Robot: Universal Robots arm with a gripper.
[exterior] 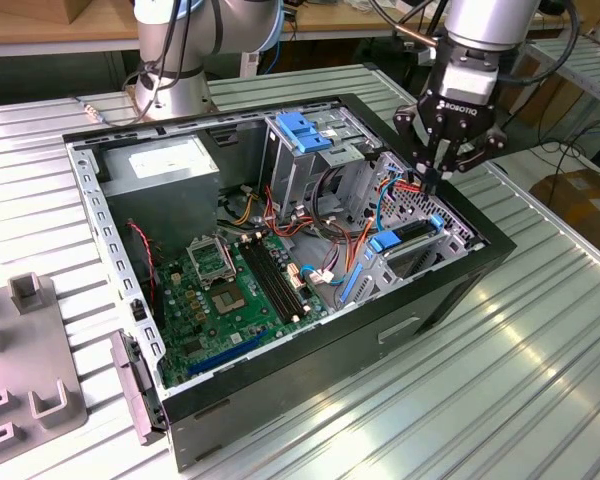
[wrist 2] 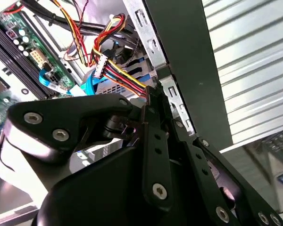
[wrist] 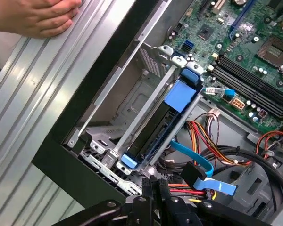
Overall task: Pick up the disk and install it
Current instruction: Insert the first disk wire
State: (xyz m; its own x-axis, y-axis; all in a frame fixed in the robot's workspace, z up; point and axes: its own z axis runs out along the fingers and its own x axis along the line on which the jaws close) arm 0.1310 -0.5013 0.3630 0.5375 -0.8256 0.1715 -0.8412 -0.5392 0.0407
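Ribbed metal table [exterior: 540,350]; grey fixture block [exterior: 25,360] at the exterior view's left. Open computer case [exterior: 280,390] mid-table, motherboard [exterior: 230,290] exposed. The disk [exterior: 410,238] sits edge-up in its bay by the case's wall at the exterior view's right. Gripper [exterior: 432,182] just above it, fingers pressed together, holding a cable's end. Cardboard box [exterior: 585,200] beyond. A person's hand [wrist: 33,16] rests on the table.

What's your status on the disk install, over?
Gripper shut, holding a cable's end, above case corner. Disk seated in its bay, blue bracket on. Cable bundle beside it; a hand rests on the table.
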